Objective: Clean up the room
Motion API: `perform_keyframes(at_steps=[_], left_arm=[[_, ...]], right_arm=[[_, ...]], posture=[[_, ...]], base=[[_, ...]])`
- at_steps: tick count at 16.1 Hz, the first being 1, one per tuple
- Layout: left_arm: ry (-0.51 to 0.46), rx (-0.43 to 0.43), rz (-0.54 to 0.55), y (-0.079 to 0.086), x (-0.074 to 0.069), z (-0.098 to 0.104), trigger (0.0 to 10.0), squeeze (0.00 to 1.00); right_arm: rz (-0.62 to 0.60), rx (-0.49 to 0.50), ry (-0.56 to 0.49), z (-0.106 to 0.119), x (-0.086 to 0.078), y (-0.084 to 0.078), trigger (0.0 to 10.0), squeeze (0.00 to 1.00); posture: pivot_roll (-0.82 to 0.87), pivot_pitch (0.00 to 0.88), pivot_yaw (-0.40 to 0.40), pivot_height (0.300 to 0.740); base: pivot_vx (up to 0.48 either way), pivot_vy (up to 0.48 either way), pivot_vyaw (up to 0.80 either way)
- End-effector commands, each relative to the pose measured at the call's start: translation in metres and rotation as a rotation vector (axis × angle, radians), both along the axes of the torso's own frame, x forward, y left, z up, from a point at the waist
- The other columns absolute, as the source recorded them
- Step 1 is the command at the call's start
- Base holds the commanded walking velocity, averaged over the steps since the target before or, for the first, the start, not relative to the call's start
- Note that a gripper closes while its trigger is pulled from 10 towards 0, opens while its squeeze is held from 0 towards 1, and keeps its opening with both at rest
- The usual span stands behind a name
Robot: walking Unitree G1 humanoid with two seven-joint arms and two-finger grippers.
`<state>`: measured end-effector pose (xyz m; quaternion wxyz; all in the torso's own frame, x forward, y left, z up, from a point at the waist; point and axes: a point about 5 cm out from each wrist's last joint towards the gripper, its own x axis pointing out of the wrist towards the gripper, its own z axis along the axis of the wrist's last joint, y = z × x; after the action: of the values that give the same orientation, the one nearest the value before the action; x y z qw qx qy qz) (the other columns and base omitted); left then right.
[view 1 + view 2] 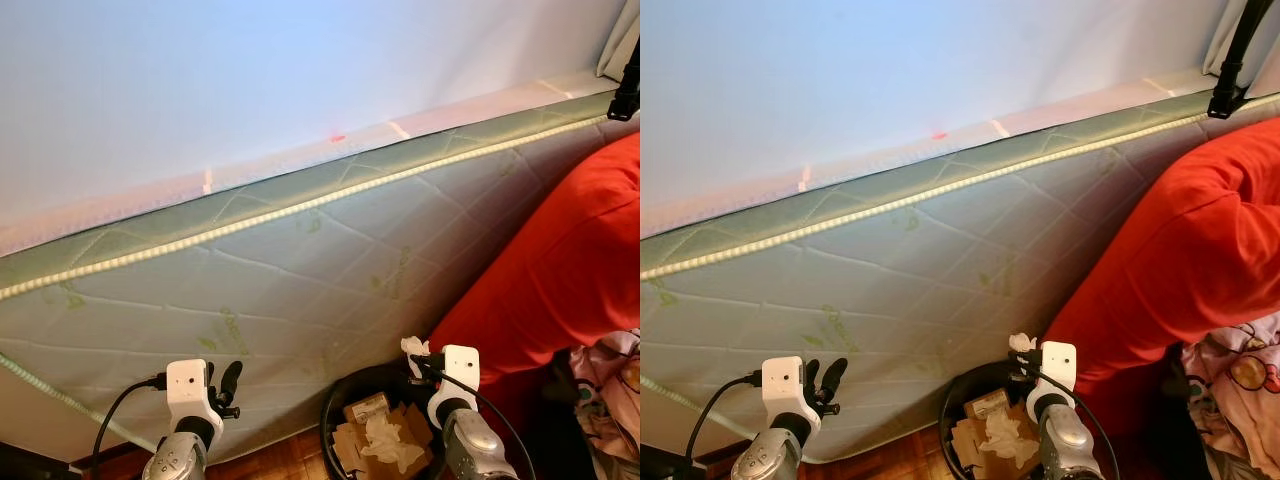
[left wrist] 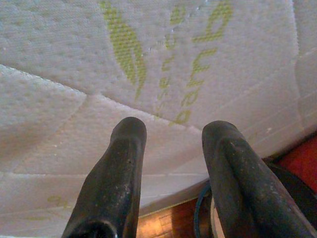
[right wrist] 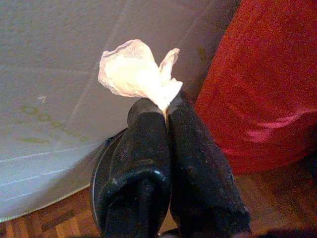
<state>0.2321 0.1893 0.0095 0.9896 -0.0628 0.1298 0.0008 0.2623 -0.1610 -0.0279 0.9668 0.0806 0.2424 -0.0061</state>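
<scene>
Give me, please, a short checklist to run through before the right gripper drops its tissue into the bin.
1. Grip: right gripper shut on the crumpled tissue: ok.
2. Target: black trash bin stands open below, holding cardboard scraps and tissues: ok.
3. Alignment: gripper sits above the bin's far rim, next to the mattress; whether the tissue would fall inside: cannot tell.
4. Left gripper open, empty, apart from the bin: ok.
5. Red blanket beside the bin, not over its opening: ok.

We are in a home bedroom: a quilted mattress (image 1: 300, 260) stands on edge against a pale wall (image 1: 250, 70), red bedding (image 1: 560, 270) heaped beside it, over wooden parquet floor (image 3: 54, 223), with a black wastebasket (image 1: 345, 400) of paper scraps.
</scene>
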Motion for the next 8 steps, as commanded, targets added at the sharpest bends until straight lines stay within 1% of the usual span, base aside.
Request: perform_keyframes(at_steps=[1, 2, 4, 8], left_arm=[[0.027, -0.004, 0.011, 0.0042, -0.0041, -0.0051, 10.0, 0.0], [0.028, -0.004, 0.011, 0.0043, -0.0042, -0.0053, 10.0, 0.0], [0.029, -0.004, 0.01, 0.0039, -0.0045, -0.006, 10.0, 0.0], [0.03, -0.004, 0.011, 0.0039, -0.0049, -0.0064, 10.0, 0.0]], right_arm=[[0.024, -0.009, -0.002, 0.0009, 0.0014, 0.005, 10.0, 0.0], [0.033, -0.013, 0.011, 0.0006, 0.0022, 0.0065, 10.0, 0.0], [0.033, -0.016, -0.014, 0.003, 0.0037, 0.0062, 10.0, 0.0], [0.047, -0.039, 0.001, 0.0017, 0.0028, 0.0048, 10.0, 0.0]], posture=[[0.03, 0.115, 0.036, 0.71], [0.03, 0.115, 0.036, 0.71], [0.03, 0.115, 0.033, 0.68], [0.03, 0.115, 0.031, 0.675]], base=[[0.0, 0.0, 0.0], [0.0, 0.0, 0.0], [0.0, 0.0, 0.0], [0.0, 0.0, 0.0]])
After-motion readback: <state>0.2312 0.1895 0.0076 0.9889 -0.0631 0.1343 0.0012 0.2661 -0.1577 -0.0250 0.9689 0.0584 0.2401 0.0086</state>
